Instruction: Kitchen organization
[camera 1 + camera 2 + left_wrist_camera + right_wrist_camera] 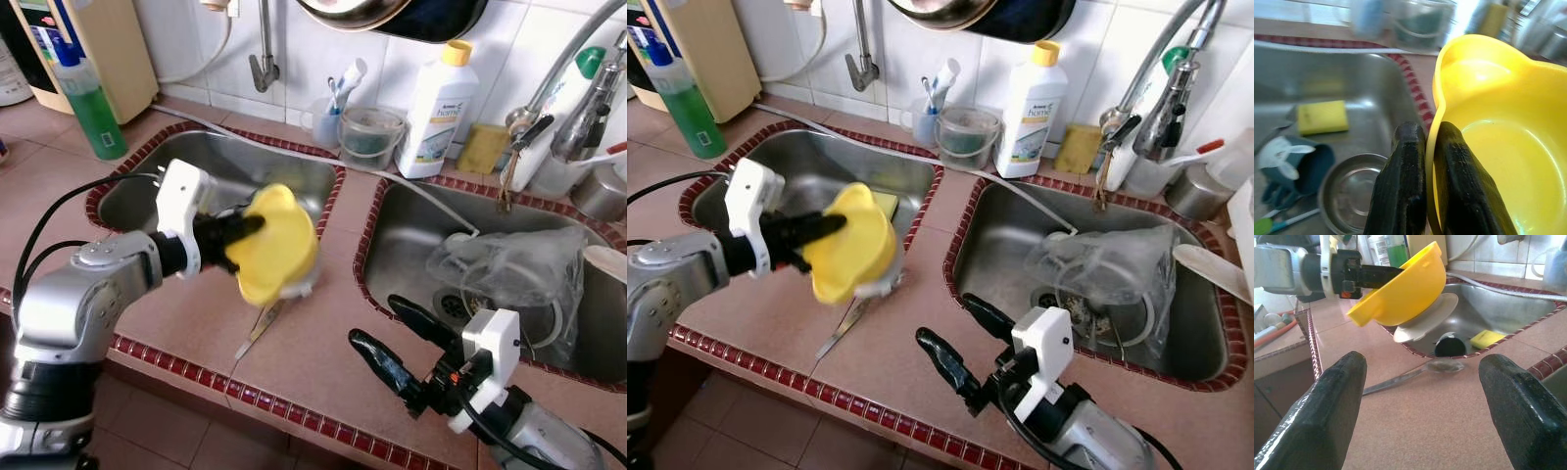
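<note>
Tiled tabletop [323, 343] remains cluttered: left hand [238, 233] pinches a yellow bowl [274, 245] aloft, right hand [397, 338] spread idle.

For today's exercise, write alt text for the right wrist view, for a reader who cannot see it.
The left hand grips the rim of a tilted yellow plastic bowl above the steel sink's corner. The open right hand's black fingers frame a metal spoon lying on the pink tiled counter.
</note>
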Robot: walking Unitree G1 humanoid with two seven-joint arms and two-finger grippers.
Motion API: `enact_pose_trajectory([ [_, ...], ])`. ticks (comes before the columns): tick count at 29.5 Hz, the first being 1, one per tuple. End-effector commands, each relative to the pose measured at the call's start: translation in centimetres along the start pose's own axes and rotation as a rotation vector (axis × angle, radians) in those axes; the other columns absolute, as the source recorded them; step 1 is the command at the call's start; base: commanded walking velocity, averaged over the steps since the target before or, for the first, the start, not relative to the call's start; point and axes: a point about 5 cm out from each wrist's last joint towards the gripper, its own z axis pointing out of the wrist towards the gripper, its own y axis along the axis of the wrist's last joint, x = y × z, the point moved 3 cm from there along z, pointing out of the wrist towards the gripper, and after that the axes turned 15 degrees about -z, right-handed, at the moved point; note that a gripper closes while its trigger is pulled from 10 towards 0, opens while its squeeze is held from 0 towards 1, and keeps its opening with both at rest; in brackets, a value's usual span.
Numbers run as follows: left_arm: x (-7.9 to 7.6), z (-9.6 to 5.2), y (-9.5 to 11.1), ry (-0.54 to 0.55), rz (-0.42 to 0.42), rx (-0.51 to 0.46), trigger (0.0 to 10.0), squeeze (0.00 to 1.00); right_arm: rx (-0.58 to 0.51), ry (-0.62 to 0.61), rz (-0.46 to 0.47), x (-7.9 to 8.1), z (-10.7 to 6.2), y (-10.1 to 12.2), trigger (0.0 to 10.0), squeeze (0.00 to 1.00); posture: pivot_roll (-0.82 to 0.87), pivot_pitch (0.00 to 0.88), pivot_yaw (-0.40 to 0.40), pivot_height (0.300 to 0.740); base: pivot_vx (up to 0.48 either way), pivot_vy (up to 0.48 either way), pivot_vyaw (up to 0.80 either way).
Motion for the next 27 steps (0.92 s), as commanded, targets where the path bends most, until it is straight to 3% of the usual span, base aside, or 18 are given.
enact_pose_trajectory([
  [1, 0.3, 0.3, 0.9, 0.039, 0.014, -0.048, 10.0, 0.00, -0.014, -0.005, -0.009, -0.3, 0.2, 0.2, 10.0, 0.00, -0.05, 0.044, -0.049, 0.740, 0.000, 0.000, 0.00],
  [5, 1.3, 1.3, 0.6, 0.127, 0.013, -0.090, 10.0, 0.00, -0.031, -0.007, -0.001, -0.2, 0.7, 0.5, 10.0, 0.00, -0.05, 0.036, -0.052, 0.740, 0.000, 0.000, 0.00],
  [12, 1.8, 2.6, -0.2, 0.171, -0.012, -0.131, 10.0, 0.00, -0.046, -0.009, 0.010, 0.0, 1.1, 0.8, 10.0, 0.00, -0.05, 0.033, -0.053, 0.740, 0.000, 0.000, 0.00],
  [14, 2.0, 3.3, -0.5, 0.197, 0.018, -0.167, 10.0, 0.00, -0.060, -0.017, 0.022, -0.1, 1.2, 1.0, 10.0, 0.00, -0.06, 0.027, -0.057, 0.740, 0.000, 0.000, 0.00],
  [22, 2.6, 5.4, -1.0, 0.233, 0.011, -0.216, 10.0, 0.00, -0.068, -0.018, 0.032, 0.1, 1.2, 1.4, 10.0, 0.00, -0.08, 0.043, -0.063, 0.740, 0.000, 0.000, 0.00],
  [27, 2.3, 6.0, -0.4, 0.192, -0.006, -0.260, 10.0, 0.00, -0.077, -0.033, 0.036, 0.1, 1.0, 1.8, 10.0, 0.00, -0.10, 0.054, -0.058, 0.740, 0.000, 0.000, 0.00],
])
